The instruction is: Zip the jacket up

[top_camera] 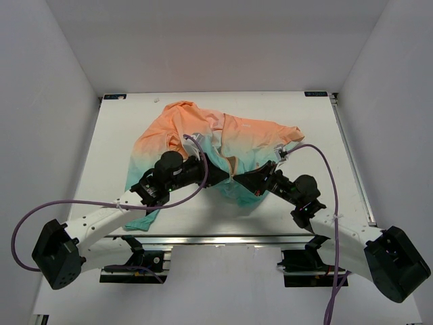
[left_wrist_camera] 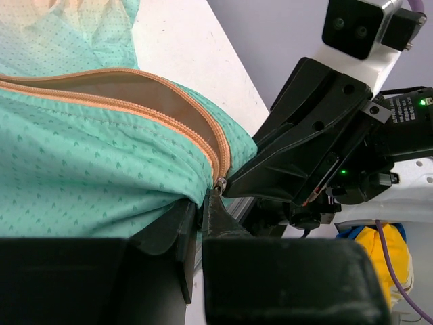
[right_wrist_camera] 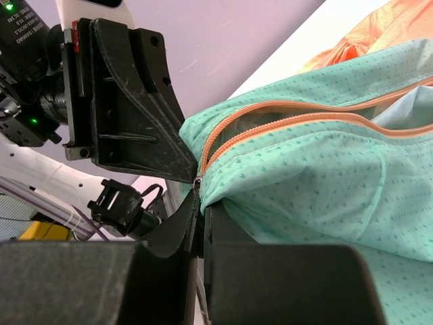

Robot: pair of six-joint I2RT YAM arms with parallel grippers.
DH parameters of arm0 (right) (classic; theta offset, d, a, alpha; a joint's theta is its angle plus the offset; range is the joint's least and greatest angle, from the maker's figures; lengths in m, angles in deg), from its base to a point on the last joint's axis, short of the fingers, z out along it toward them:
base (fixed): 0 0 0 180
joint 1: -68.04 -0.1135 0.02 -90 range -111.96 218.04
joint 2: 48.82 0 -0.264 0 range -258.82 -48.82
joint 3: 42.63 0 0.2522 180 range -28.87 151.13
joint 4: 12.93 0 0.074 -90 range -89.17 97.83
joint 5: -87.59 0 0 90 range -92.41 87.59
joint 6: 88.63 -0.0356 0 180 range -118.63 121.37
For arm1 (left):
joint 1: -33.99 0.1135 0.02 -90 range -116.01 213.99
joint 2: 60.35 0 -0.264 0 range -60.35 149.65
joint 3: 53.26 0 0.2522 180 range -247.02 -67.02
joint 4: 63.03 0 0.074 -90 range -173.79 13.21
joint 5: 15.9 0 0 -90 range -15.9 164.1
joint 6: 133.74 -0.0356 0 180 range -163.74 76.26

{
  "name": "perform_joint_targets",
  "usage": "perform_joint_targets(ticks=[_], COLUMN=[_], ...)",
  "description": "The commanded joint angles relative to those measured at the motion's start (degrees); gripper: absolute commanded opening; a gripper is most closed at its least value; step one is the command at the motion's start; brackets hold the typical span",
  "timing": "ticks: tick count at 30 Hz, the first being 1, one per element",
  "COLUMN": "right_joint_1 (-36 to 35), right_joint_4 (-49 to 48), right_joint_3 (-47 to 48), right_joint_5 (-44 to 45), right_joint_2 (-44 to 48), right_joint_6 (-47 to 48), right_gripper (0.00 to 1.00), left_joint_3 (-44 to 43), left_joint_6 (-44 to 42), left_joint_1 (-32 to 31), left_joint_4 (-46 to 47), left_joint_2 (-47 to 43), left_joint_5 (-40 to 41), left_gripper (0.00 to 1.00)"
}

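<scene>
Closest to the lens, the left gripper is seen clenched on the teal hem of the jacket, at the foot of its orange zipper. The right gripper is clamped on the same spot from the opposite side. The jacket is spread crumpled on the white table, its zipper parted above the grip.

The jacket fades orange to teal (dotted).

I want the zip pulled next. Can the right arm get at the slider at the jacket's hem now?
Likely yes: the right tool is shut right at the small metal slider on the thin orange-to-teal fabric jacket, with nothing between them; the left tool grips the jacket alongside.
</scene>
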Motion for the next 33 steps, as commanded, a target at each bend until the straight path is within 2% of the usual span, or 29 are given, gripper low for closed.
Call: perform_joint_targets(ticks=[1, 16, 22, 23, 26, 33], right_joint_1=[1.1, 3.0, 3.6, 3.6, 3.6, 3.6], right_joint_4=[-4.7, -3.3, -1.8, -1.6, -0.7, -0.5], right_joint_3=[2.5, 3.9, 6.0, 6.1, 5.8, 4.6], right_joint_5=[3.1, 2.2, -2.1, -2.8, -4.4, -7.0], right_joint_2=[1.3, 1.2, 0.0, -0.1, -1.2, -1.4], right_joint_6=[0.2, 1.1, 1.3, 1.3, 1.0, 0.3], right_gripper=[0.00, 0.00, 0.00, 0.00, 0.00, 0.00], left_joint_3=[0.6, 2.2, 1.5, 0.9, 0.8, 1.5], left_joint_6=[-0.9, -3.2, -4.4, -4.5, -3.9, -1.2], left_joint_1=[-0.5, -0.5, -0.5, -0.5, -0.5, -0.4], left_joint_4=[0.4, -0.7, -2.2, -2.6, -1.4, -0.6], left_joint_2=[-2.7, -2.7, -1.4, -1.3, -0.6, 0.6], left_joint_5=[-4.9, -8.6, -9.8, -9.5, -9.1, -7.8], left_gripper=[0.00, 0.00, 0.01, 0.20, 0.39, 0.43])
